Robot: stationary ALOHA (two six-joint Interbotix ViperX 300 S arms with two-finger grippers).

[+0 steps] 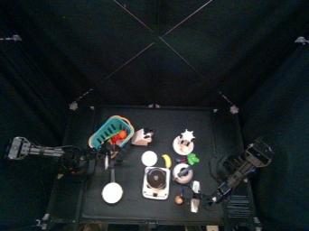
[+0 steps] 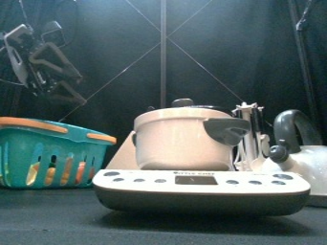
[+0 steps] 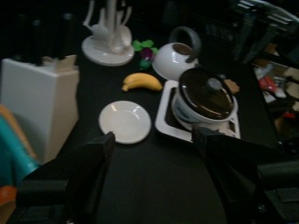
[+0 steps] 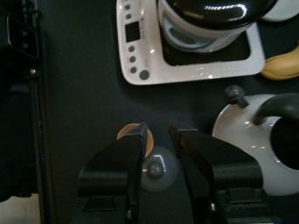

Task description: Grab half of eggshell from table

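The right gripper [image 4: 158,140] pointed steeply down at the table [image 4: 76,114], its jaws a narrow gap apart. Between them, close to the tips, sat a see-through grey lid with a knob; whether the jaws already pinched it or only straddled it could not be told. Just outside one jaw an orange-brown rim [image 4: 132,131] peeked out, the eggshell half. Such a vertical approach suited a small, fragile thing lying low on a flat surface: the jaws could come down either side of it without sweeping its neighbours.

Those neighbours were close. Beside the gripper stood a white kettle [image 4: 263,140] with a black knob, and ahead of it a cooker [image 4: 193,39] with its button panel facing the table's front edge, a banana [image 4: 284,63] just past that. In the top view the right arm [image 1: 241,167] reached in low toward the table's near corner.

The left gripper [image 3: 152,157] hung open and empty, well above the table, looking down on a white plate [image 3: 125,120], the banana, the cooker and a white stand [image 3: 105,44]. The front view showed the left arm [image 2: 45,62] raised high, out of the way, near a teal basket [image 2: 52,148].
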